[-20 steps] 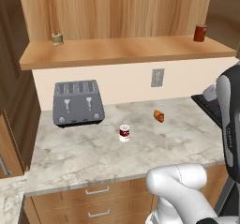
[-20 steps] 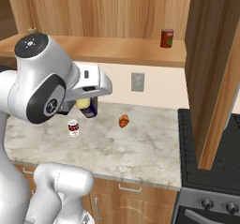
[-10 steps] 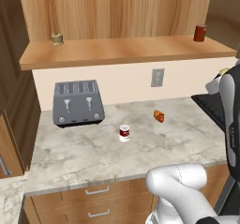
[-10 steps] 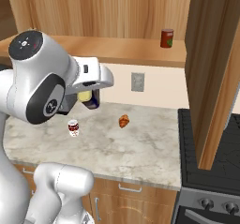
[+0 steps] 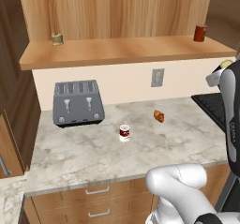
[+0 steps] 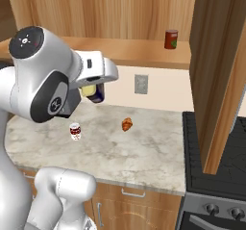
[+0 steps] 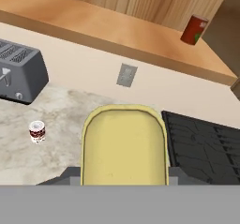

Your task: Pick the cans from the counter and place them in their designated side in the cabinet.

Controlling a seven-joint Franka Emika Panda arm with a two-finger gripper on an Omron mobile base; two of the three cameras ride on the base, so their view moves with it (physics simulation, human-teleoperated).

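Roughly half done, judging from the layout. Dark blue box-shaped can with yellow top and label [image 6: 92, 91] clamped between the jaws of the white arm's two-finger gripper [image 6: 93, 90], lifted off the pale marbled stone table [image 5: 140, 148], left of centre in the right base frame; yellow top [image 7: 124, 145] looms at lower centre of hand frame. Not yet on the light-brown wood-grain cabinet shelf board [image 5: 126, 49]. Small red-and-white can with pale lid [image 5: 124, 133] upright on the table, centre of left base frame, between grey four-slot toaster [image 5: 78, 102] and brown croissant-like pastry [image 5: 159, 116], well apart from both. Already on the shelf: dark red can [image 5: 200, 33] at upper right, olive-tan can [image 5: 57, 39] at upper left. Left to do: shelve blue can on its side, then fetch and shelve red-and-white one. Which side belongs to which can: cannot tell.
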